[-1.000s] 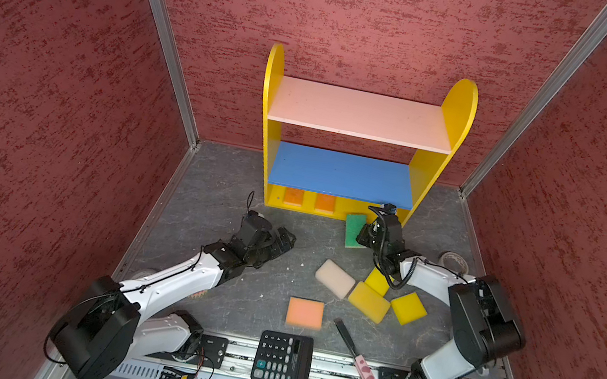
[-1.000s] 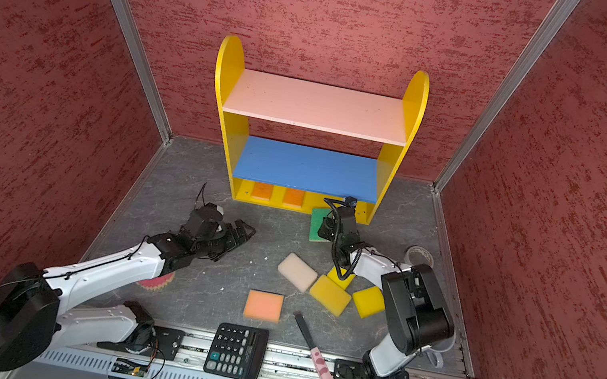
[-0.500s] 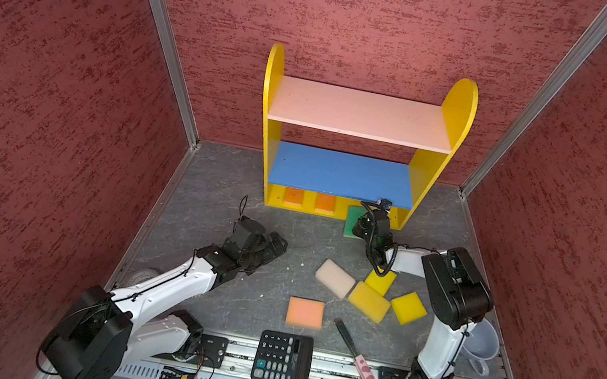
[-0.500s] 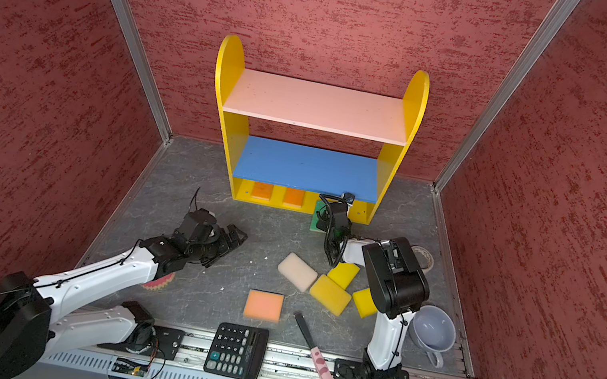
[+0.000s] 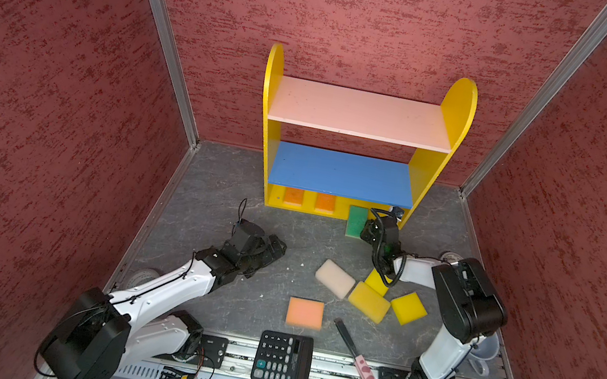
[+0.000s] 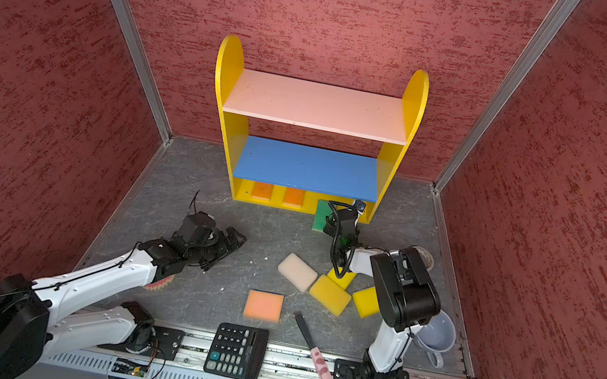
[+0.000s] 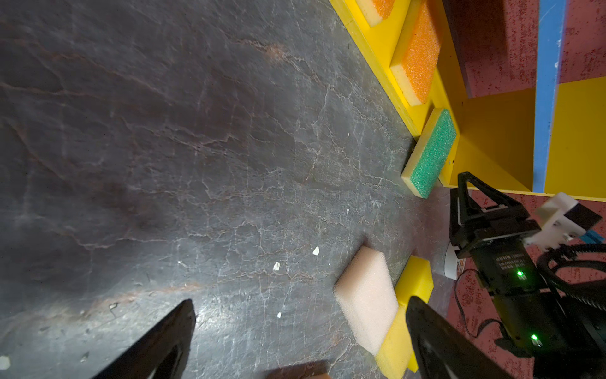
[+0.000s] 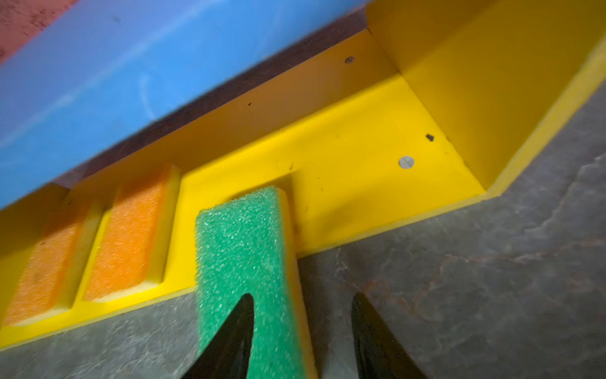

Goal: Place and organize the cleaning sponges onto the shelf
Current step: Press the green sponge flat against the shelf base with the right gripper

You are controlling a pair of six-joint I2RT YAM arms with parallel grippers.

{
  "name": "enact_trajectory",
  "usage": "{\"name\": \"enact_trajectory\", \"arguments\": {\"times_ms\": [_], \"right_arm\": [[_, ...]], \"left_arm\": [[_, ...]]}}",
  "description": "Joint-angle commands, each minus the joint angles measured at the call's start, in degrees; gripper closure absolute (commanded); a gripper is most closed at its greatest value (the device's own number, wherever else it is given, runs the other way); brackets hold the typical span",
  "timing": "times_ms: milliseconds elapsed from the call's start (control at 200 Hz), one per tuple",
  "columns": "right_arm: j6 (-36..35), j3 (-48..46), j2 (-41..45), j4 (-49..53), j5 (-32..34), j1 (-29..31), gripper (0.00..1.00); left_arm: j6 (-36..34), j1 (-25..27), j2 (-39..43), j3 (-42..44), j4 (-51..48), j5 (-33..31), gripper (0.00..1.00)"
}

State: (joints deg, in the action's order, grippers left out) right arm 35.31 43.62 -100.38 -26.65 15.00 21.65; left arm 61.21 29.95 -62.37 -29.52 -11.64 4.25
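The shelf [image 5: 456,112] stands at the back wall, with two orange sponges [image 5: 293,197] [image 5: 325,203] on its yellow bottom board [image 8: 360,170]. A green sponge [image 5: 356,221] [image 8: 242,249] lies partly on that board's front edge and partly on the floor. My right gripper [image 5: 368,231] [image 8: 302,297] is open at its right side, one finger over the green top and the other over bare floor. My left gripper [image 5: 277,247] [image 7: 300,300] hangs open above the floor. Cream [image 5: 335,278], yellow [image 5: 369,301] [image 5: 408,308] and peach [image 5: 305,313] sponges lie loose. A pink object [image 6: 159,282] peeks from under the left arm.
A black calculator [image 5: 282,359] and a pink-handled brush [image 5: 361,356] lie at the front rail. A pale mug [image 5: 484,351] sits at the right, by the right arm's base. Red walls close in the floor on three sides.
The right gripper nudged the green sponge a little farther onto the shelf's bottom board, then its jaws parted. The left gripper drew back a little from the middle.
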Motion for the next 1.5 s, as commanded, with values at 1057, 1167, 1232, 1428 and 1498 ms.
{"name": "enact_trajectory", "arguments": {"times_ms": [1057,1167,1232,1428,1498], "right_arm": [[22.95,-2.52,-14.41,-18.50,-15.16,-0.32,1.00],[23.10,-0.25,-16.22,-18.87,-15.84,-1.20,1.00],[23.30,0.48,-16.74,-18.94,-15.44,-1.56,1.00],[23.49,2.96,-18.13,-18.87,-15.53,-2.66,1.00],[23.91,3.01,-18.08,-19.18,-15.19,-3.08,1.00]], "left_arm": [[0.42,-1.30,1.29,3.26,0.29,1.46,0.00],[0.47,-1.29,0.92,3.24,0.13,1.48,0.00],[0.52,-1.30,0.68,3.15,0.18,1.52,0.01],[0.74,-1.31,-0.20,3.02,0.64,1.69,0.01],[0.71,-1.30,-0.68,2.82,0.78,1.81,0.01]]}}
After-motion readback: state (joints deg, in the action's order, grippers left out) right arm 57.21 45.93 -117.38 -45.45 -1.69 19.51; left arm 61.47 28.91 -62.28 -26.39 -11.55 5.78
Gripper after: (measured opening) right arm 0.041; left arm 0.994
